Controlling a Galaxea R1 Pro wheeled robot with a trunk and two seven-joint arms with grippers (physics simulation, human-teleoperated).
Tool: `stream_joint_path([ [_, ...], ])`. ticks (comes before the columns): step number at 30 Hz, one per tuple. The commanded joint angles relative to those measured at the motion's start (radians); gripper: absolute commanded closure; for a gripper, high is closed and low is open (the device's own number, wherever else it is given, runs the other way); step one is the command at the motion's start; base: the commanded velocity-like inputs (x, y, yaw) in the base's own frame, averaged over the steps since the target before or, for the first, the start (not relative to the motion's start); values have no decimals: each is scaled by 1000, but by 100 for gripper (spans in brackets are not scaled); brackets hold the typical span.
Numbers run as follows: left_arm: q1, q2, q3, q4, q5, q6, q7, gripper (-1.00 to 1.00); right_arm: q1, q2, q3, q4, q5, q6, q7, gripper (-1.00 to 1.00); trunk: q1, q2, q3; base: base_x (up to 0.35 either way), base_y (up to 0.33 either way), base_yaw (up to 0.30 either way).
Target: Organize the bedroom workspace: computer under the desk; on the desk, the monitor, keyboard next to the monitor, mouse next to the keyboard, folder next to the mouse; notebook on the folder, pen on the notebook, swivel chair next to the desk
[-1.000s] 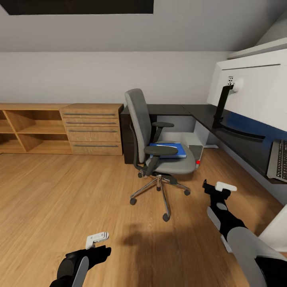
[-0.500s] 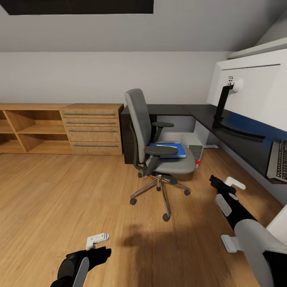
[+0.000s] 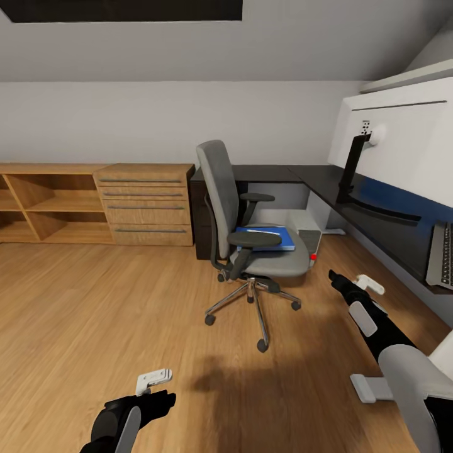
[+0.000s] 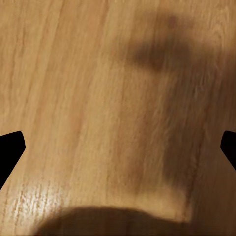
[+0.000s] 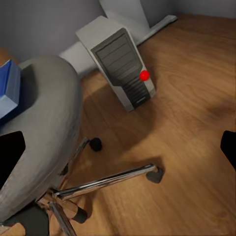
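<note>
While the right gripper [image 3: 340, 281] hangs with fingers apart near the grey swivel chair [image 3: 251, 220], its flat blue folder [image 3: 267, 237] looks light, stiff, best pinched at an overhanging edge.

The left gripper [image 3: 157, 385] hangs low with its fingers spread wide apart; the right gripper [image 3: 343, 283] reaches forward on an extended arm, fingers likewise parted.

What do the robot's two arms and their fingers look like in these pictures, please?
Both arms are black with pale grey and white shell panels. The left gripper and right gripper each carry a small white block at the tip. In the wrist views the fingers appear as plain black tips. No cables or markings are visible.
</note>
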Motion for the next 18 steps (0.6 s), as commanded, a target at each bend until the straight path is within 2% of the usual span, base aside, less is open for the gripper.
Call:
stream_joint_path([
  [1,0,-1,1,2,10,3,8,-100,0,-1,2,0,-11,-2,-2,-100,0,0,-1,259,0,0],
  [18,0,-1,3,18,9,1,10,-100,2,-1,3,-1,-15,-3,3,-100,0,0,-1,304,0,0],
])
